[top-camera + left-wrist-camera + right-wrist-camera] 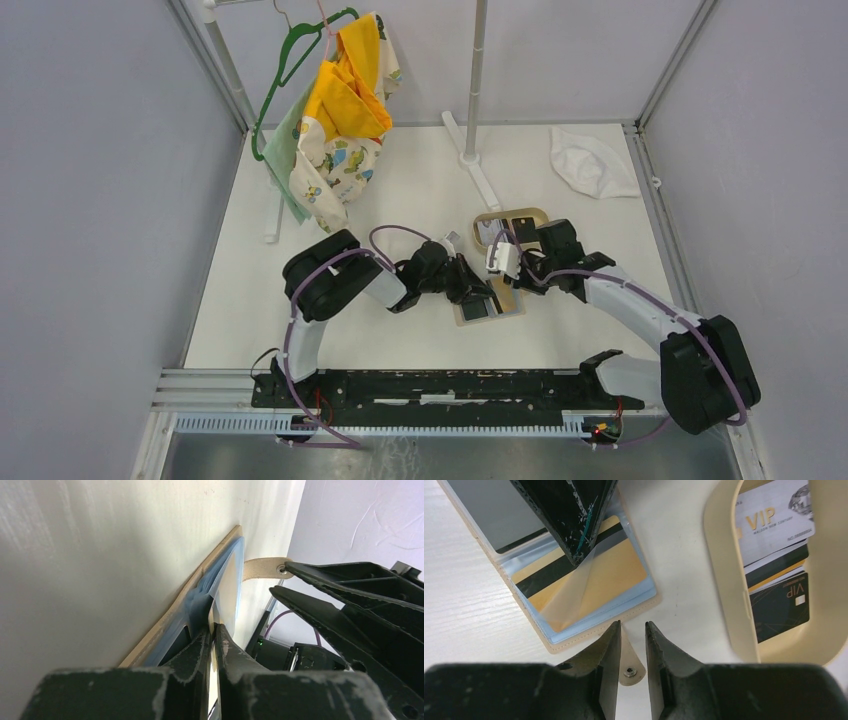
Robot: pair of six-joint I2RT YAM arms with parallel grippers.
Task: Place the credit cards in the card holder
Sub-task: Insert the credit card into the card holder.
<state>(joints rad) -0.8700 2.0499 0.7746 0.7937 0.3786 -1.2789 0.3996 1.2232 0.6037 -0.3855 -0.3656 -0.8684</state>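
Hanging patterned clothes (345,115), a white cloth (592,162) and an oval tan tray (723,580) occupy the table (420,190).

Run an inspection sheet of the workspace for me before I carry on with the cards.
Surface: white table, nothing spilled seen.
Job's things: card holder open flat, gold card in its sleeve; more credit cards in the tan tray.
Clutter: clothes on a hanger and a white cloth at the back.
Grippers: left gripper pinches a clear sleeve of the holder; right gripper open, snap tab between its jaws.
Cables: purple cables along both arms, off the cards.
Surroundings: grey walls, metal stand.
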